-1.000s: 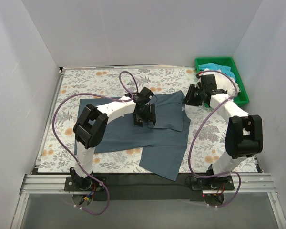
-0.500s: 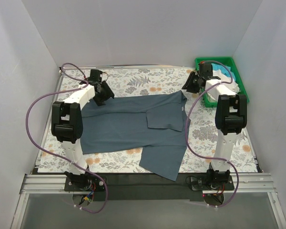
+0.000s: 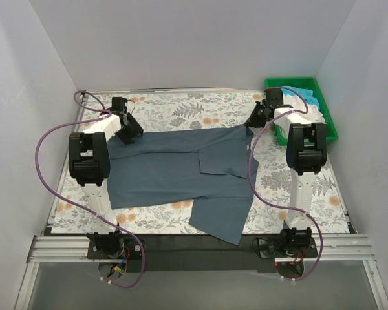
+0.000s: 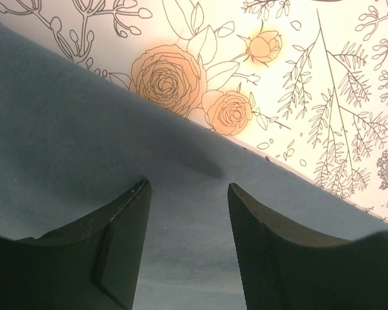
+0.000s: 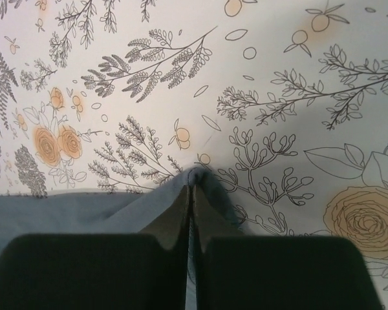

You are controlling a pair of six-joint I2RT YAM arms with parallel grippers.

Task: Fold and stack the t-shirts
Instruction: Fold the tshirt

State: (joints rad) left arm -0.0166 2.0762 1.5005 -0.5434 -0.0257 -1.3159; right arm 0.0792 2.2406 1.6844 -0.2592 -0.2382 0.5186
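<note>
We see the left gripper (image 4: 187,186) at upper left, jaws part open over the edge of the slate-blue t-shirt (image 3: 174,168), gripping nothing. The shirt lies spread mid-frame on the floral table (image 3: 181,110). The right gripper (image 5: 191,175) is clamped on the shirt's upper-right corner, near the green tray (image 3: 328,123).

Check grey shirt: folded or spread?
Mostly spread. The shirt lies flat across the table; only its far side, with the sleeve at the right, is doubled back over it.
</note>
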